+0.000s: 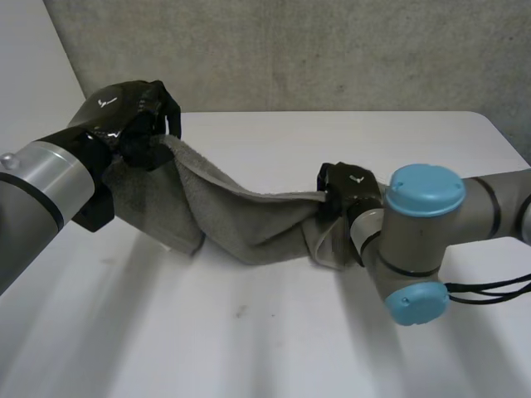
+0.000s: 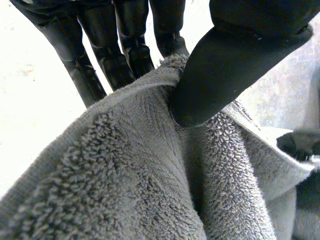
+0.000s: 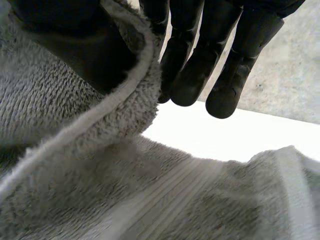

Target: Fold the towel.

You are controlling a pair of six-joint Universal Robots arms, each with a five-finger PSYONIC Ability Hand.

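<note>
We see a white table (image 1: 249, 348), grey wall (image 1: 332, 50) behind. The towel (image 1: 241, 220) sags mid-table: left hand (image 1: 133, 116) at ten o'clock pinches its edge, right hand (image 1: 348, 186) at three o'clock pinches perhaps a corner.

One end of the towel (image 1: 241, 220) behind the right arm (image 1: 415, 236)

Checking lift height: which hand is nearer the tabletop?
Right, most likely. The right hand pinches the towel low over the table; the left hand holds its end higher up, with cloth hanging below it.
</note>
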